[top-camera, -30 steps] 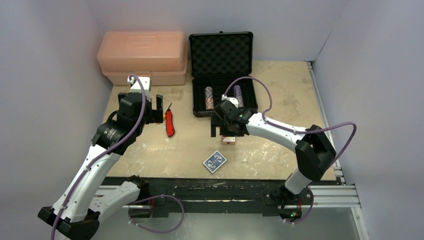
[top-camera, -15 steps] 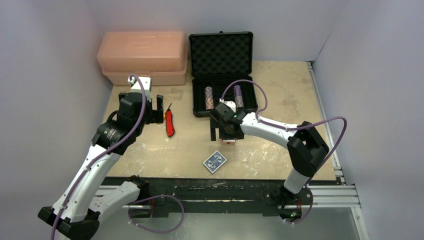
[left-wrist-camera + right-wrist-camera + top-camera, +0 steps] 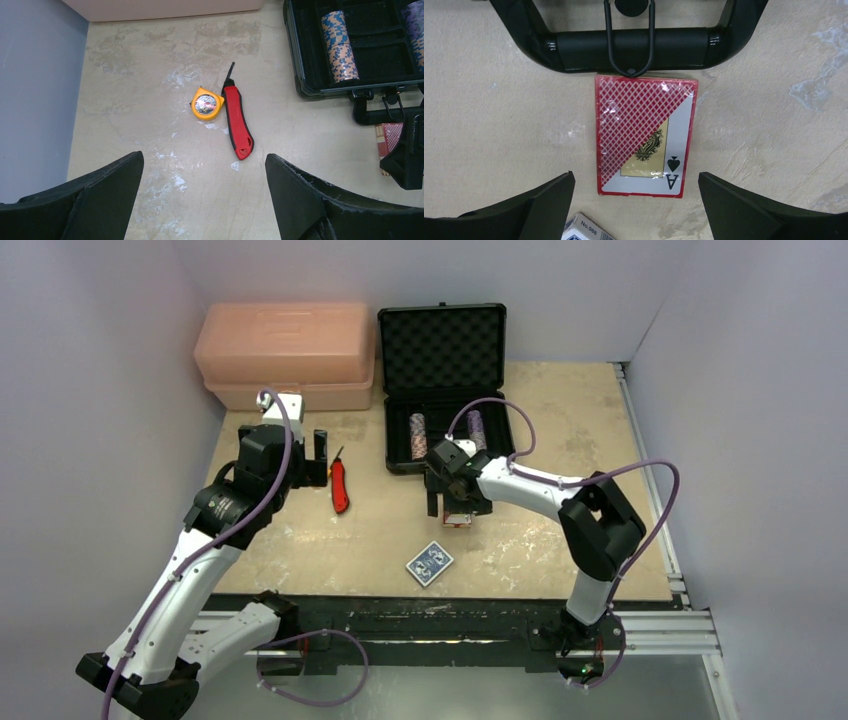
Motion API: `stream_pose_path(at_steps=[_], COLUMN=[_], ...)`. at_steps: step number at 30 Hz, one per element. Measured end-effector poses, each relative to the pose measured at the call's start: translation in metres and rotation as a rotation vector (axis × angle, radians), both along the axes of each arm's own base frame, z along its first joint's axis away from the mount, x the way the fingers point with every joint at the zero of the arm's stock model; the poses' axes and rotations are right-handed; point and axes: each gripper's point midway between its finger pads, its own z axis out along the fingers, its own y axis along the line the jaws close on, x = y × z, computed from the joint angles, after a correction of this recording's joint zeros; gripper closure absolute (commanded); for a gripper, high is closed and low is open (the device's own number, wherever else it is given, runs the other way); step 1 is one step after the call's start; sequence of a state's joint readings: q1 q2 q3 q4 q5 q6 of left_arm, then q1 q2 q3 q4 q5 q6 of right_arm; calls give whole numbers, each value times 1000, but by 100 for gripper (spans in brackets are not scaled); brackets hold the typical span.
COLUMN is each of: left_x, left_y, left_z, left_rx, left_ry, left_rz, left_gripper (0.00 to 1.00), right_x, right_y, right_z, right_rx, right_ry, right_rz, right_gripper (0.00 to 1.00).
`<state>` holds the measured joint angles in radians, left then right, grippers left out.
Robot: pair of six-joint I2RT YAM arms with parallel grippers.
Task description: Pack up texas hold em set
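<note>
Right elbow (image 3: 598, 522) inward; chips (image 3: 418, 436) in briefcase (image 3: 440, 340)

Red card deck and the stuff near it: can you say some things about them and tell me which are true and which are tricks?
1. The red card deck lies flat on the table, right by the handle of the black case. True.
2. The right end effector is squeezing the red card deck. False: its fingers stand open, one on each side of the deck, not touching it.
3. The black case is shut. False: its lid is up, with chip stacks inside.
4. A blue card deck lies on the table. True.
5. The red knife is inside the case. False: it lies on the table beside a yellow tape measure.
</note>
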<state>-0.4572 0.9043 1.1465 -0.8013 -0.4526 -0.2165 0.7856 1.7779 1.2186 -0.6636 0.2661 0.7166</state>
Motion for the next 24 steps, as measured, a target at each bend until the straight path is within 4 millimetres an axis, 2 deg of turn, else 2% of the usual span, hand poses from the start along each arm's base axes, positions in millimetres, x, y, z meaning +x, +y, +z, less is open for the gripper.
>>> stream_pose_path(at_steps=[9, 19, 24], left_x=[0, 0, 0], left_y=[-1, -1, -1], left_z=[0, -1, -1], left_rx=[-1, 0, 0], left_ry=[2, 3, 3], left_rz=[-3, -3, -3], left_gripper=[9, 9, 9], right_x=[11, 20, 23], right_y=[-4, -8, -9], right_z=[-5, -18, -21], right_rx=[3, -1, -5], right_ry=[-1, 20, 23], right_rz=[-15, -32, -35], right_gripper=[2, 12, 20])
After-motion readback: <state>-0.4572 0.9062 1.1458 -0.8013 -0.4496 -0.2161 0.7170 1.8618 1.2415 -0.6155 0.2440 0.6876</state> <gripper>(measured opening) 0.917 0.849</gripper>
